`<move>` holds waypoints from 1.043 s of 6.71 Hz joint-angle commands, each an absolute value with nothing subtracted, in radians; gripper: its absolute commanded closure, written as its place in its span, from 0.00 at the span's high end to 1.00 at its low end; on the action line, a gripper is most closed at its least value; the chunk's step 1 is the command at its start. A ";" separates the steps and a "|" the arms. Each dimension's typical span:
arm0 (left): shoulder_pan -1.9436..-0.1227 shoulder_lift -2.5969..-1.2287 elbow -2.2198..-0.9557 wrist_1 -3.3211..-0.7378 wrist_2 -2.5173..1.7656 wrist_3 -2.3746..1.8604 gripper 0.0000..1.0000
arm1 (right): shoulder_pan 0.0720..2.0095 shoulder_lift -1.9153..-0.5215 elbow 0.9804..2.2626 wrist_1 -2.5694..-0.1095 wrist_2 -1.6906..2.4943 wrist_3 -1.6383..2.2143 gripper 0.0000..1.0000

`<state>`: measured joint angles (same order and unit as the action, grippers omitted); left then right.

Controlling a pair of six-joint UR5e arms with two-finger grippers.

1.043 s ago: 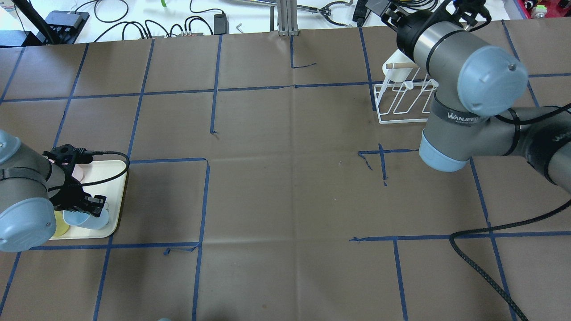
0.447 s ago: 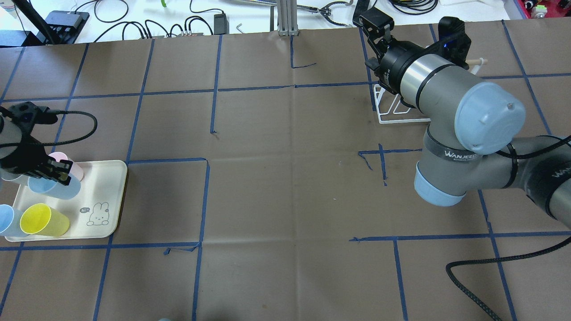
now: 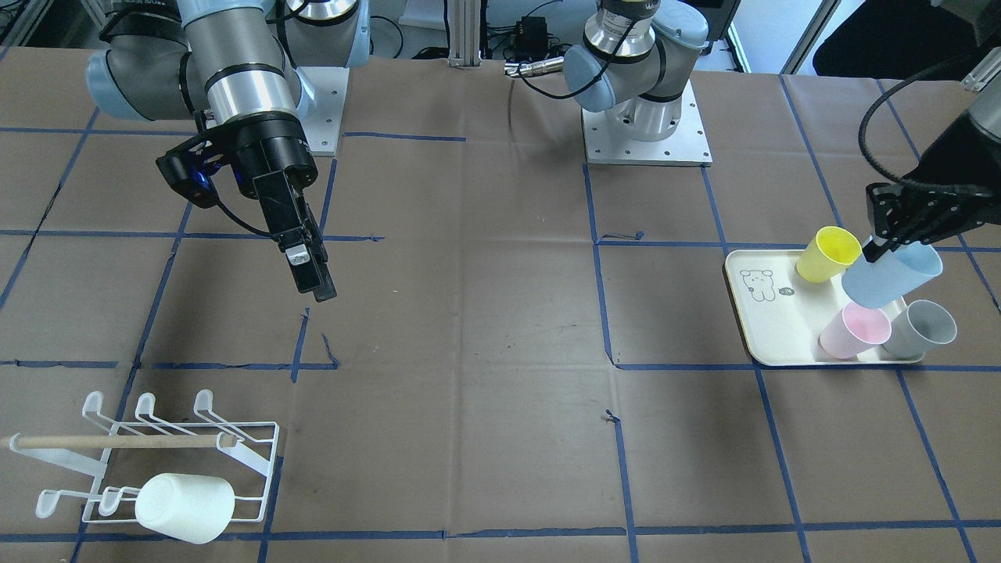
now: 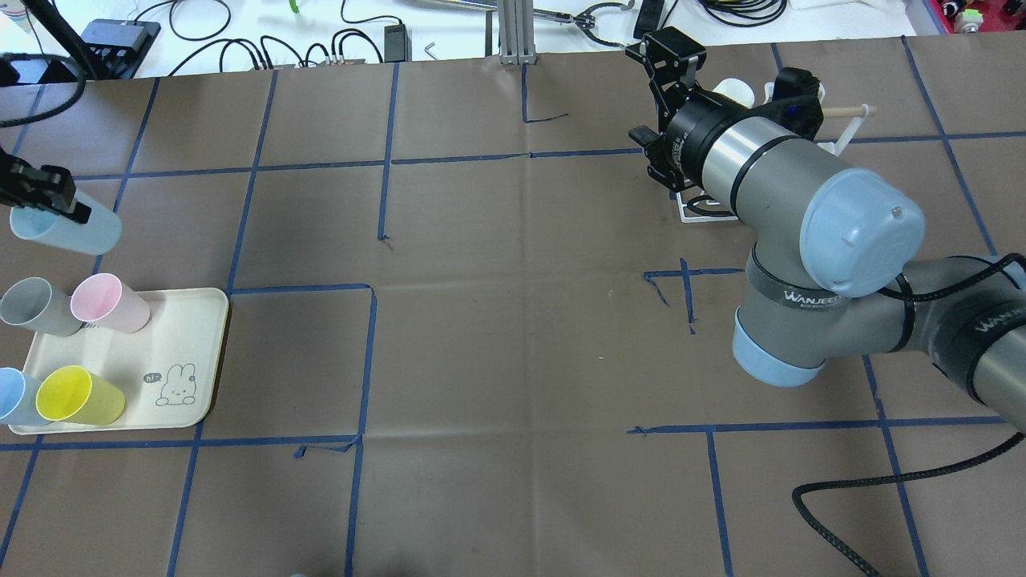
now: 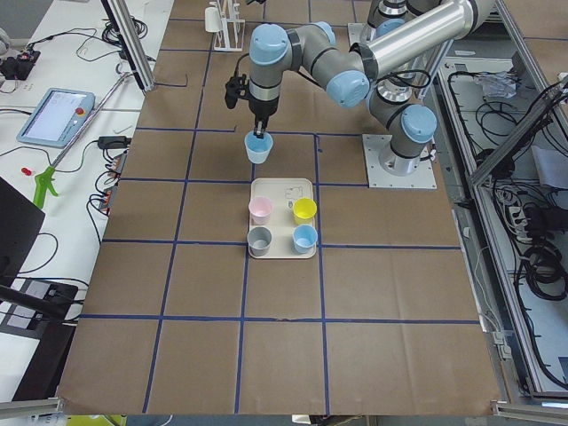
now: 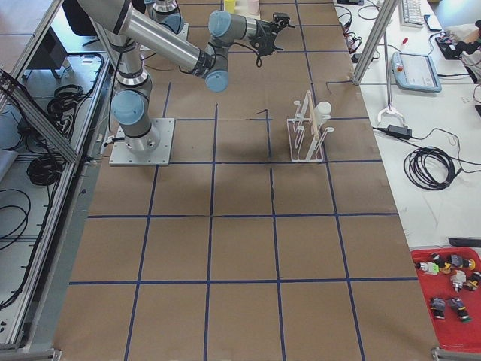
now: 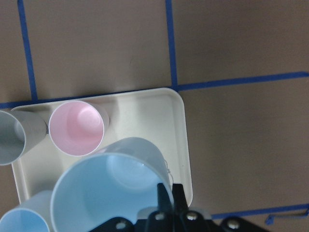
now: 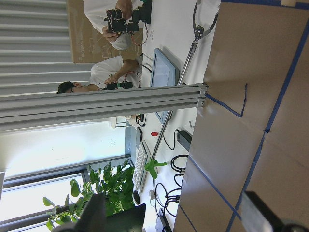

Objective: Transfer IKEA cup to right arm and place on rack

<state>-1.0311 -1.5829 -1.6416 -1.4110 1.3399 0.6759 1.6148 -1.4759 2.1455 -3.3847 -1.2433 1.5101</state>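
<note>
Left fingers [image 3: 882, 242] are closed on pale blue cup [image 3: 891, 277] at its rim, raised near tray [image 3: 762, 328], mouth up. Right fingers [image 3: 313, 274], spread and empty, are noted well apart across desk [image 3: 500, 328].

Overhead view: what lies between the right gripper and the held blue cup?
Nothing but bare, tape-lined table cover lies between the right gripper and the blue cup, as the overhead view shows.
</note>
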 commanded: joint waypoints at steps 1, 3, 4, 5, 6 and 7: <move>-1.054 -1.603 -1.597 -1.404 0.938 0.672 0.00 | 1.618 -1.476 2.148 -3.385 -1.243 1.552 1.00; -1.100 -1.630 -1.627 -1.271 0.658 0.673 0.00 | 1.643 -1.477 2.154 -3.384 -1.244 1.575 1.00; -1.144 -1.652 -1.690 -1.112 0.553 0.672 0.00 | 1.661 -1.479 2.169 -3.384 -1.243 1.575 1.00; -1.190 -1.673 -1.754 -0.939 0.491 0.661 0.00 | 1.672 -1.480 2.187 -3.385 -1.236 1.574 1.00; -1.253 -1.686 -1.807 -0.769 0.480 0.654 0.00 | 1.684 -1.479 2.206 -3.420 -1.236 1.575 1.00; -1.319 -1.684 -1.863 -0.639 0.482 0.640 0.00 | 1.698 -1.480 2.235 -3.447 -1.236 1.575 1.00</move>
<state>-1.2474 -1.6791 -1.7996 -0.8020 0.4937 0.6529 1.6826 -1.4793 2.2060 -3.4173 -1.2371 1.5750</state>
